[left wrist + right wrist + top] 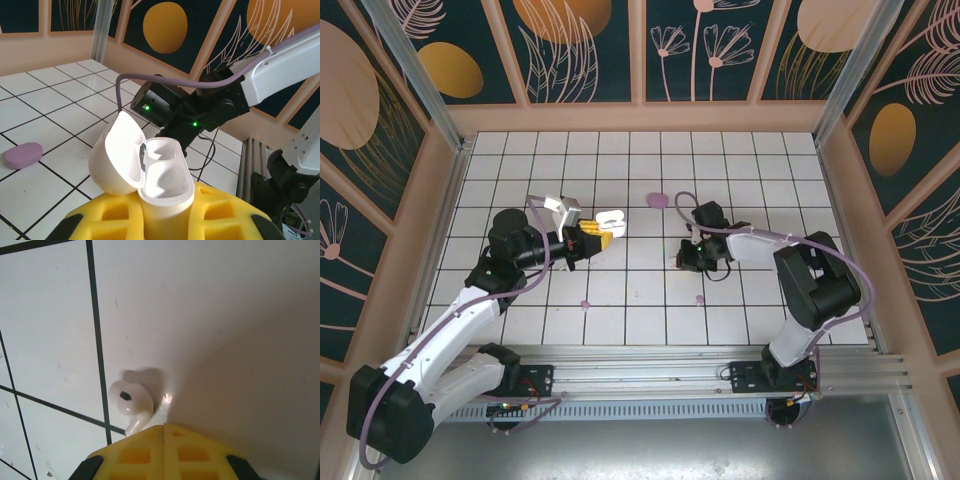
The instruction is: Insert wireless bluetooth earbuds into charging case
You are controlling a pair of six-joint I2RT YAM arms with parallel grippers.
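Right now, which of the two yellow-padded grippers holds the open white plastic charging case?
The left gripper: it clamps the base of the white charging case, lid flipped open. The right gripper instead is shut beside a small white earbud on the table.

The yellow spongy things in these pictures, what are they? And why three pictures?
They are soft finger pads on a two-armed robot. One picture looks down from above; the other two come from a camera on each wrist. The left gripper is shut on a white earbud case, its lid open. The right gripper is shut, just beside a white earbud on the tiled table; I cannot tell if it pinches it. A purple disc lies there too.
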